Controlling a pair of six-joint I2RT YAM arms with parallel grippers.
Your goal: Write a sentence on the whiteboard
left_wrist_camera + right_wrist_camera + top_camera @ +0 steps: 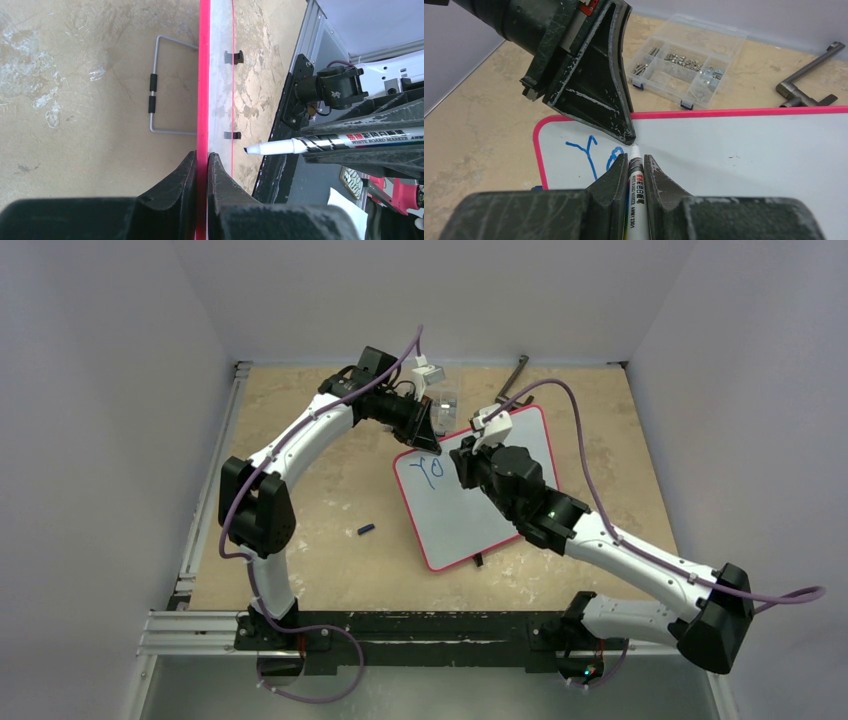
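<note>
The whiteboard with a thin red frame lies tilted mid-table. Blue marks reading "Yo" stand at its upper left corner; they also show in the right wrist view. My left gripper is shut on the board's red edge at the top left. My right gripper is shut on a white marker, its tip near the board beside the "o". The marker also shows in the left wrist view, its tip a little off the board face.
A clear parts box with small hardware sits behind the board. A metal crank tool lies at the back right. A small dark cap lies left of the board. A wire stand shows behind the board.
</note>
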